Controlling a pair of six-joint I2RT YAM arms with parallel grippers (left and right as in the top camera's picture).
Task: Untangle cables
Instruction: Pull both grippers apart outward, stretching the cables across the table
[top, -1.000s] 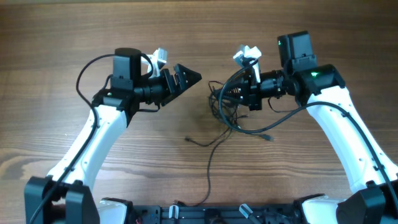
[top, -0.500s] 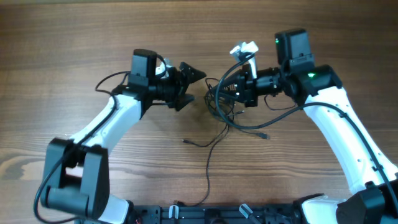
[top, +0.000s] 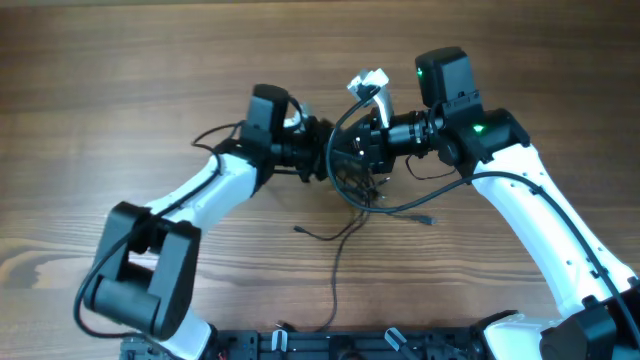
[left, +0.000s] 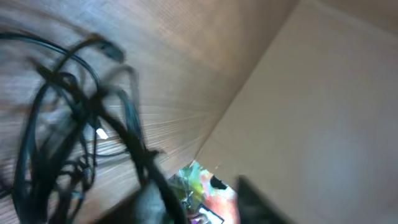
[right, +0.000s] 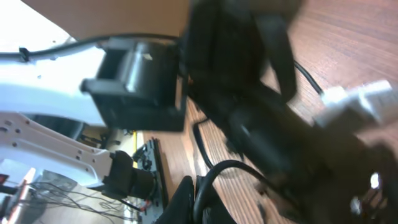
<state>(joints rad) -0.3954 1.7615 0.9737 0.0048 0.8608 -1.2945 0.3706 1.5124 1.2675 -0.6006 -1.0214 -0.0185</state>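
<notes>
The cables (top: 358, 185) are a knot of thin black wires at mid-table, with one tail (top: 335, 262) trailing toward the front edge. In the overhead view my left gripper (top: 327, 158) is pushed into the left side of the knot. Its own view is blurred. There the wires (left: 68, 124) fill the left, and one strand (left: 152, 177) runs down beside a finger (left: 146, 205), with a gap still showing between the fingers. My right gripper (top: 353, 152) meets the knot from the right. It is shut on a black cable loop (right: 236, 167), pinched at the fingertips (right: 186, 202).
The wooden tabletop (top: 120, 80) spreads all around. A plug end (top: 431, 219) lies right of the knot. The two grippers are nearly touching, and my left arm's black wrist (right: 143, 74) looms close in the right wrist view. The arm bases (top: 330, 345) line the front edge.
My left arm has swung right into the knot while its jaws narrowed. The right gripper has shifted left, carrying its cable, and the knot moved with it.
</notes>
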